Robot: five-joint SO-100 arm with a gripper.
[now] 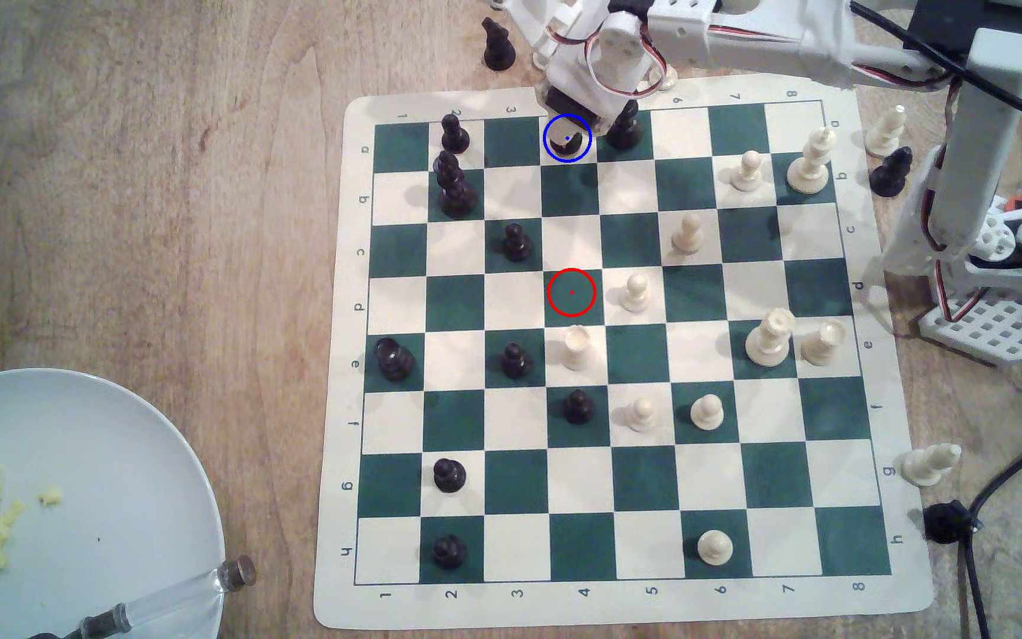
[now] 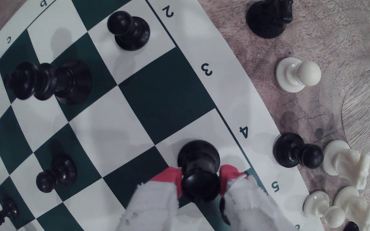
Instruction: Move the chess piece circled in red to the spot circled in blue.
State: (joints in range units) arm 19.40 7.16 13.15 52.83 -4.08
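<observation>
Board edge: rook [image 2: 198, 171] btwn pincer [image 2: 199, 180] tips

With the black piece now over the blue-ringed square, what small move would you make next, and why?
Probably open the gripper and let go. In the wrist view the chess piece stands between the red-tipped fingers, its base on the white square by the 4 label; in the exterior view it sits inside the blue ring.

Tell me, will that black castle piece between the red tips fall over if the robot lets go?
Probably not. The stout black rook-like chess piece has a wide round base, which looks planted on the cream square by the 4, so it should stand. Its smooth, shiny surface may be a bit slippery, though the hand has red padded tips either side. It looks hard and stiff, unlikely to bend.
</observation>
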